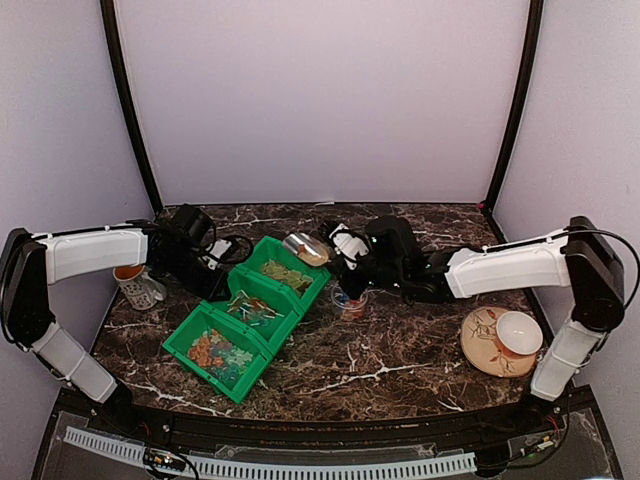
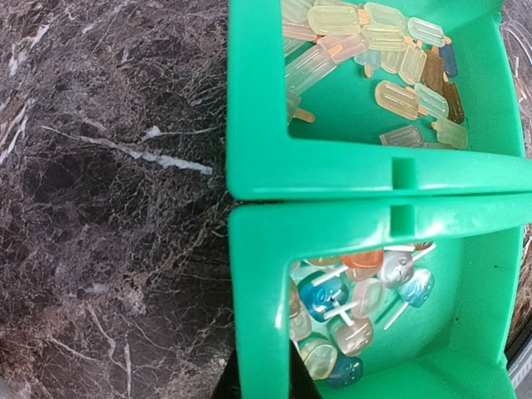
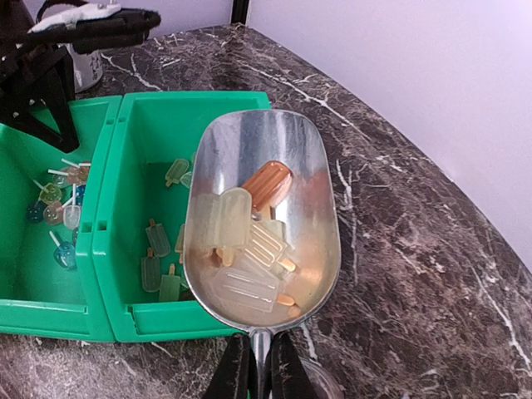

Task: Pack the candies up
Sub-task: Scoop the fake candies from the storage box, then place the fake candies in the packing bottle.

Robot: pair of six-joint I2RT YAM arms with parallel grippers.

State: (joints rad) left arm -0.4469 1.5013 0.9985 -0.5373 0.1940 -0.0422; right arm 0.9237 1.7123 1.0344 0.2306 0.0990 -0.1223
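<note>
Centrally, right end effector [image 3: 252, 378] grips a candy-filled scoop [image 3: 274, 154] above green bins [image 3: 112, 249] of candies [image 3: 158, 266]; left end effector [image 2: 259, 384] seemingly pinches a bin wall.

Marble table [image 1: 400, 370], lilac walls [image 1: 320, 100]

Dark marble counter [image 1: 400, 360] carried three green bins [image 1: 197, 374] left of centre, a mug [image 1: 137, 287] far left, a plate [image 1: 482, 345] lower right.

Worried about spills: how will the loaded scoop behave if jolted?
The candies lie loose in the smooth, shallow scoop, so they'd probably slide out easily. Held only by its thin handle in the right end effector, it may twist.
</note>
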